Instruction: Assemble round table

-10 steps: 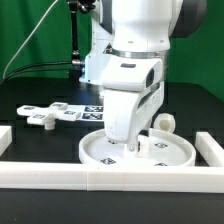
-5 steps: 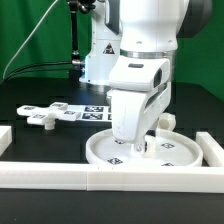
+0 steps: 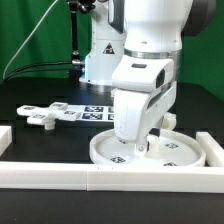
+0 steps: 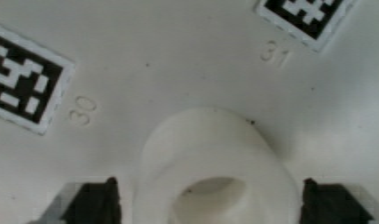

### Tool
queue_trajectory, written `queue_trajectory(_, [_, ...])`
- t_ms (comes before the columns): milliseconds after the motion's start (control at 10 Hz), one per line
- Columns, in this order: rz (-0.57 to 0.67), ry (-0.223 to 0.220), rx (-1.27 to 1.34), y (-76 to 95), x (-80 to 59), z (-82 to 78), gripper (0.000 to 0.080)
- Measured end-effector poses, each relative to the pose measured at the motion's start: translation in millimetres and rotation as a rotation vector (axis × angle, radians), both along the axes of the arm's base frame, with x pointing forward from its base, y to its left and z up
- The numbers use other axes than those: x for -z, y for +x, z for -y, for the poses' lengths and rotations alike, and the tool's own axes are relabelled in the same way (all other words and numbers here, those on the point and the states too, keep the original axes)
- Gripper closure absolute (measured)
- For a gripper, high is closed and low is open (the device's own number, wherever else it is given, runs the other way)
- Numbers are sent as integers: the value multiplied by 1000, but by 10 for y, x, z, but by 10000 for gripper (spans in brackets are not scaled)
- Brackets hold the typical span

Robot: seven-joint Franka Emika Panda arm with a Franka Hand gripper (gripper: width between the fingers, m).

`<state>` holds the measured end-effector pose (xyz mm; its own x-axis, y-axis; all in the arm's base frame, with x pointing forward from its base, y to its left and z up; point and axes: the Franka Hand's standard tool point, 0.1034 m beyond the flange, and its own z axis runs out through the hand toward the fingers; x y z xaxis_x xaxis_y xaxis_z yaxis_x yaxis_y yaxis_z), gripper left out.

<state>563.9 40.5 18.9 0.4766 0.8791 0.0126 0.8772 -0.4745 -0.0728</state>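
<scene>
The big round rimmed disc [image 3: 182, 152] lies flat on the black table by the front rail. My gripper [image 3: 136, 146] reaches straight down into it. In the wrist view the disc's white face [image 4: 168, 70] fills the picture, with a tag at each side. The gripper [image 4: 212, 205] is half open, its dark fingers [image 4: 97, 203] gripping either side of the disc's raised centre socket [image 4: 212, 160]. The short cylinder leg [image 3: 171, 121] peeks out behind the arm at the exterior view's right. The cross-shaped foot piece [image 3: 40, 117] lies at the exterior view's left.
The marker board [image 3: 88, 110] lies behind the disc. White border rails run along the front [image 3: 90, 178], the exterior view's right [image 3: 213, 147] and left [image 3: 5, 135]. The robot base and a green backdrop stand behind.
The arm has moved toward the exterior view's right, and the disc has shifted the same way with it. The leg is now more hidden behind the arm.
</scene>
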Motion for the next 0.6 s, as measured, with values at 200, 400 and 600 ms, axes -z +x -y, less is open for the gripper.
queue_trajectory(200, [-1, 0, 0, -2, 3, 1, 216])
queue_trajectory(400, [0, -7, 9, -41, -47, 57, 153])
queue_trajectory(600, [-9, -20, 101, -169, -151, 52, 150])
